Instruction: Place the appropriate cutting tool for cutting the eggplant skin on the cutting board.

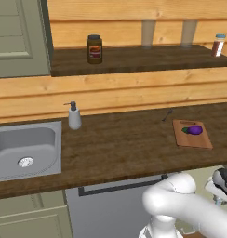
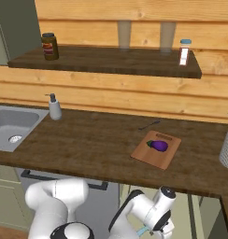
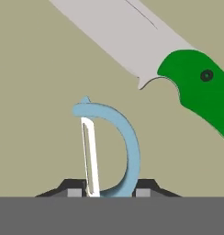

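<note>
Where the peeler (image 3: 109, 147) meets the bottom of the hand view, its handle is cut off; light blue curved frame, pale slotted blade upright. Pincer (image 3: 109, 192) clenched on the peeler, dark tips pressed at either side of its base. Just beyond lies a knife (image 3: 155, 55), grey blade, green handle running out of frame, on a flat olive surface. Up on the desk (image 1: 124, 148), the eggplant (image 1: 195, 130), glossy purple with green cap, rests on the cutting board (image 1: 194, 140). Soap dispenser (image 1: 74, 117) stands beside the sink (image 1: 24, 148).
</note>
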Controlling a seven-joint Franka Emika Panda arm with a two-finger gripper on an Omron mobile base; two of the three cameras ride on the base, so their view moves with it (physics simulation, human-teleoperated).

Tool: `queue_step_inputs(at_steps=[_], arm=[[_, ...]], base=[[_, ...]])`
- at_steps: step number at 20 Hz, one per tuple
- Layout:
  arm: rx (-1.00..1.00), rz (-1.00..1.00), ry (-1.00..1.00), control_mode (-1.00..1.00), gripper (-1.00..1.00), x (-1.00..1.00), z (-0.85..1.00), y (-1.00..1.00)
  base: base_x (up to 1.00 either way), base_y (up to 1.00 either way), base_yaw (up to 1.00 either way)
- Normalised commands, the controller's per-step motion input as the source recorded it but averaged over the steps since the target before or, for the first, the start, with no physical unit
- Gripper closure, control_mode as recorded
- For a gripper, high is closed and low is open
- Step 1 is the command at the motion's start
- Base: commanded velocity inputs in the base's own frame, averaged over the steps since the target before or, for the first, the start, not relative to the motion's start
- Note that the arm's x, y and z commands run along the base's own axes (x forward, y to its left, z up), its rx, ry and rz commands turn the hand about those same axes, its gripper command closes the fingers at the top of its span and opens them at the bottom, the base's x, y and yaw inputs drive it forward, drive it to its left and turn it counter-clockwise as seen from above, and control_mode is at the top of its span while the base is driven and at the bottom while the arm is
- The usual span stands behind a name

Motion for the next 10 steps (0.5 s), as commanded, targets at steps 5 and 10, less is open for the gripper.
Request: queue_step_inputs(at_steps=[5,10], arm=[[0.0,-0.06,0.0,-1.0,1.0,0.0,-0.09,0.16],[0.0,-0.06,0.0,-1.0,1.0,-0.25,0.12,0.24]], base=[[0.0,0.0,0.0],[0.0,0.0,0.0]])
